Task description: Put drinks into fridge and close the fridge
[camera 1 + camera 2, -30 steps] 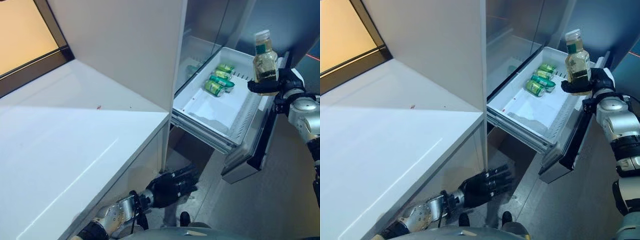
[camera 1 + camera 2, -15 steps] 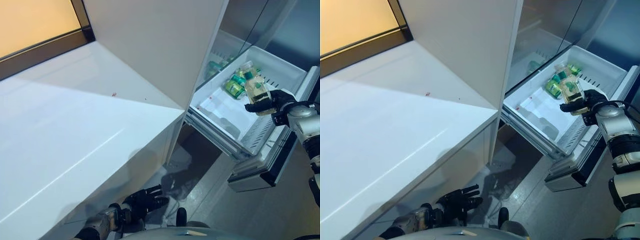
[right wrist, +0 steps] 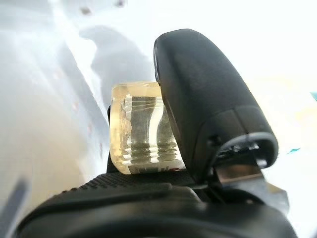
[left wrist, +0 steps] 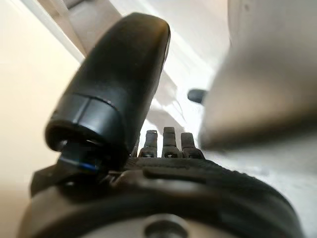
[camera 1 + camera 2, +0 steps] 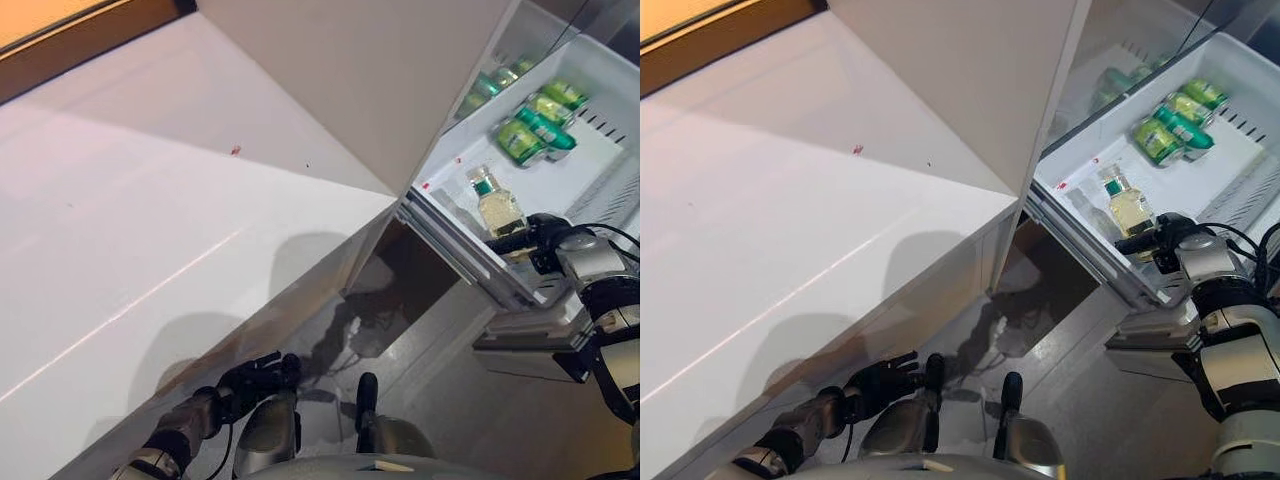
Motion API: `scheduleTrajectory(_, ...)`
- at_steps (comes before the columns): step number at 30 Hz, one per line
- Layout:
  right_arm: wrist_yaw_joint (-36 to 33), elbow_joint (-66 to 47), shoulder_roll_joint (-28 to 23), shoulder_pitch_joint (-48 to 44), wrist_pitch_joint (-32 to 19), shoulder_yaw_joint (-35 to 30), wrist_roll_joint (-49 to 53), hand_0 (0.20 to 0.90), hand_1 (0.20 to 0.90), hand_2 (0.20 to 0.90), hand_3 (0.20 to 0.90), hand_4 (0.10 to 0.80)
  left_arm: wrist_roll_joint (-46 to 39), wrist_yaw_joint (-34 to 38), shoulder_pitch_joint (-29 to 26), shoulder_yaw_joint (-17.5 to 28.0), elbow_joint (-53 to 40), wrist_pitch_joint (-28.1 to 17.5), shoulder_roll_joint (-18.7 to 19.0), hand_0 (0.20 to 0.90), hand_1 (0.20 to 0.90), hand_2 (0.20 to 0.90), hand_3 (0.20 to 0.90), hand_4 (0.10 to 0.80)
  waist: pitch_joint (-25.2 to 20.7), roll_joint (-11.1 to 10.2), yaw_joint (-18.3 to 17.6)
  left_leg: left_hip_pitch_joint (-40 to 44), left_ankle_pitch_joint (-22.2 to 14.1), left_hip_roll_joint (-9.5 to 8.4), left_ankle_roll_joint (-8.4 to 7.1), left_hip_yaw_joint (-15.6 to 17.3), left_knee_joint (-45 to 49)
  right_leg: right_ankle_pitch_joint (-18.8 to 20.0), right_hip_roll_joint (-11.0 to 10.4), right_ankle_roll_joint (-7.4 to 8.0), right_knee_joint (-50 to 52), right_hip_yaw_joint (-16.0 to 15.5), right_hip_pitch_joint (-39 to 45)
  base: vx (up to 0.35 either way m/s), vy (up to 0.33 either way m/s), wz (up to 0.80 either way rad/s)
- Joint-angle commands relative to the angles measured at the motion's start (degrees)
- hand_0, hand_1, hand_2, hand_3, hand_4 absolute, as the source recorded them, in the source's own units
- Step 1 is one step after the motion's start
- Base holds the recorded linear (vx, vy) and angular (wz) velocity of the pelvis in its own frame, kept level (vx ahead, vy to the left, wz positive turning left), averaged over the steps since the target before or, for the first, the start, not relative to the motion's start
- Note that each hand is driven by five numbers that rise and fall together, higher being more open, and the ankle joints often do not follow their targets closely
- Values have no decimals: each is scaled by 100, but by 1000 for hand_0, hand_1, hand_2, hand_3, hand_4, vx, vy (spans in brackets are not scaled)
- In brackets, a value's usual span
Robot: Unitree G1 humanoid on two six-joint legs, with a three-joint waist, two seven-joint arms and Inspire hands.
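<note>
My right hand (image 5: 540, 240) is shut on a clear bottle (image 5: 497, 210) of pale yellow drink with a green collar and white cap. It holds the bottle tipped over, low inside the open white fridge drawer (image 5: 440, 195), near the drawer's front wall. The right wrist view shows the bottle (image 3: 141, 131) pressed between the thumb (image 3: 208, 99) and the palm. Green cans (image 5: 535, 130) lie at the back of the drawer. My left hand (image 5: 875, 382) hangs low under the white counter with its fingers relaxed and straight; they also show in the left wrist view (image 4: 168, 144).
A wide white counter (image 5: 150, 220) fills the left side, with its edge next to the fridge cabinet wall (image 5: 390, 70). The drawer's dark front panel (image 5: 540, 350) juts out under my right arm. Grey floor (image 5: 340, 350) lies below.
My right hand has lowered the bottle from above the drawer's rim down into the drawer. The camera has tilted down and to the left. My left hand has moved lower under the counter.
</note>
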Motion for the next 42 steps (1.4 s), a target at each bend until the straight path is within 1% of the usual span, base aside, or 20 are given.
scheduleTrajectory(1,-31,-64,-625,-970,-307,221,-431,300,300,300,200,100,10,-171,39,-150,-46,-146,4,900,900,900,900,800,-179,-9,-33,-351,-575,-6,28,-415,757,-396,305,-284,894,-29,-503,-37,15,3)
scheduleTrajectory(5,91,16,-571,-952,-254,263,-671,300,300,300,200,100,72,-199,-40,-205,-106,-232,10,900,900,900,900,800,-36,49,-18,-467,-574,-42,31,-466,825,-403,302,-309,953,-22,-591,-15,2,5)
scheduleTrajectory(7,121,57,-526,-946,-231,300,-695,368,368,368,280,180,51,-205,-93,-236,-154,-228,16,900,900,900,900,800,30,59,-6,-515,-566,-61,33,-484,833,-396,306,-316,957,-23,-627,-10,-8,20)
scheduleTrajectory(8,135,69,-498,-948,-207,305,-703,545,545,545,485,385,1,-200,-106,-243,-187,-228,17,900,900,900,900,800,61,64,3,-536,-564,-62,34,-484,836,-398,304,-318,968,-31,-650,-9,-5,12)
scheduleTrajectory(9,135,71,-494,-944,-205,303,-706,585,585,585,532,432,-1,-199,-110,-240,-194,-227,16,900,900,900,900,800,65,66,5,-542,-563,-64,35,-486,835,-398,304,-319,970,-31,-656,-16,-2,9)
scheduleTrajectory(10,149,79,-476,-925,-194,296,-755,900,900,900,900,800,-12,-179,-130,-234,-230,-237,10,900,900,900,900,800,88,70,11,-563,-558,-71,36,-491,831,-396,307,-321,974,-36,-678,-12,1,8)
scheduleTrajectory(13,44,84,-416,-894,-269,303,-744,900,900,900,900,800,79,70,-175,-225,-291,-409,6,900,900,900,900,800,153,64,36,-602,-542,-77,44,-497,832,-383,309,-325,1000,-58,-725,-14,-3,7)
scheduleTrajectory(18,-105,-127,-388,-913,-370,264,-470,900,900,900,900,800,208,252,-186,-149,-314,-354,60,900,900,900,900,800,180,35,44,-576,-541,-70,45,-476,826,-387,308,-327,1025,-94,-719,0,0,0)
scheduleTrajectory(21,-351,-367,-369,-848,-548,58,113,900,900,900,900,800,203,317,-115,-59,-287,-353,68,900,900,900,900,800,144,14,28,-497,-561,-68,45,-453,806,-418,299,-331,1049,-110,-665,32,43,0)
scheduleTrajectory(23,-385,-512,-353,-778,-580,-67,229,900,900,900,900,800,219,313,-64,-17,-274,-362,62,900,900,900,900,800,112,-4,17,-450,-580,-70,46,-438,800,-435,299,-331,1057,-106,-632,46,40,0)
scheduleTrajectory(29,-607,-1294,-431,-427,-904,-526,865,900,900,900,900,800,370,317,101,98,-257,-352,-12,900,900,900,900,800,-95,-120,-85,-211,-654,-82,63,-293,767,-448,276,-312,1037,-89,-439,47,73,0)
scheduleTrajectory(34,-717,-1878,-562,-108,-1140,-1011,1149,900,900,900,900,800,523,293,208,103,-214,-359,-97,900,900,900,900,800,-375,-229,-202,54,-714,-103,96,-158,629,-451,250,-249,969,-19,-255,50,94,-5)
scheduleTrajectory(35,-896,-1998,-613,-39,-1349,-1141,1310,900,900,900,900,800,550,267,233,76,-188,-378,-125,900,900,900,900,800,-466,-251,-244,125,-727,-116,109,-124,580,-442,241,-228,935,7,-205,40,123,-9)
scheduleTrajectory(37,-1197,-2133,-678,37,-1577,-1361,1502,900,900,900,900,800,583,245,264,50,-107,-402,-180,900,900,900,900,800,-611,-273,-289,250,-754,-127,129,-66,493,-435,230,-195,879,51,-120,49,136,-6)
scheduleTrajectory(38,-1379,-2180,-703,75,-1796,-1471,1608,900,900,900,900,800,597,237,298,43,-87,-417,-197,900,900,900,900,800,-672,-277,-303,302,-763,-135,139,-50,457,-430,225,-179,861,72,-90,52,149,-9)
scheduleTrajectory(40,-1736,-2413,-661,274,-2005,-1869,1631,900,900,900,900,800,639,220,364,40,-11,-454,-253,900,900,900,900,800,-843,-284,-360,408,-812,-161,164,-1,403,-425,203,-130,822,133,-24,48,145,-13)
scheduleTrajectory(41,-1818,-2473,-665,318,-2055,-1934,1621,900,900,900,900,800,644,219,377,40,13,-463,-265,900,900,900,900,800,-885,-285,-374,430,-817,-170,172,11,388,-417,196,-117,805,151,-9,53,161,-7)
scheduleTrajectory(42,-2186,-2648,-668,461,-2254,-2137,1644,900,900,900,900,800,633,201,421,21,67,-495,-285,900,900,900,900,800,-992,-279,-408,496,-833,-191,197,43,350,-398,181,-86,770,194,37,52,163,-5)
